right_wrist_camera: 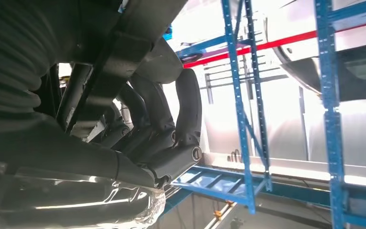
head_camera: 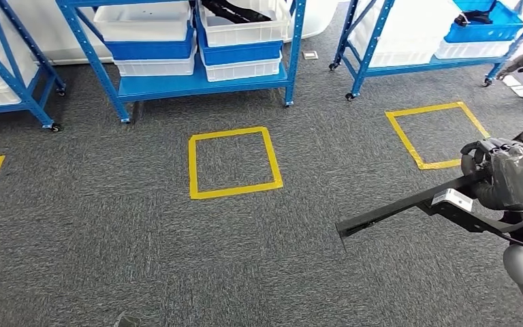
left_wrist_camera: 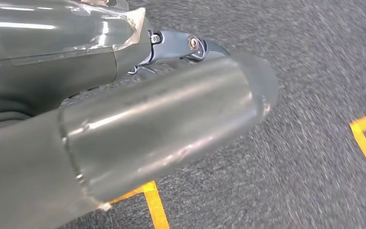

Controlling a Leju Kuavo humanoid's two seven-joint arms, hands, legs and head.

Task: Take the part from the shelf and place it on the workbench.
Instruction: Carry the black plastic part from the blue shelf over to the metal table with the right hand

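Blue shelf [head_camera: 197, 85], yellow tape square [head_camera: 233, 162], speckled grey carpet [head_camera: 143, 231], black part [head_camera: 408, 204].

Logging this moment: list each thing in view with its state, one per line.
Part: held above the carpet, off the shelf.
Right hand: grips the part.
Left hand: over carpet, grip unclear.
Shelf: holds stacked white and blue bins.

Head view: rack [head_camera: 197, 82] stands at the back, centre, holding bins [head_camera: 151, 41] side by side and stacked on its shelf. Second rack [head_camera: 422, 65] back right; third [head_camera: 13, 75] back left. Taped square [head_camera: 233, 163] on the carpet [head_camera: 143, 225] before the centre rack; another square [head_camera: 436, 134] right of it. Right hand [head_camera: 507, 174] at the right edge grips the part [head_camera: 408, 204], which reaches leftward over the carpet.
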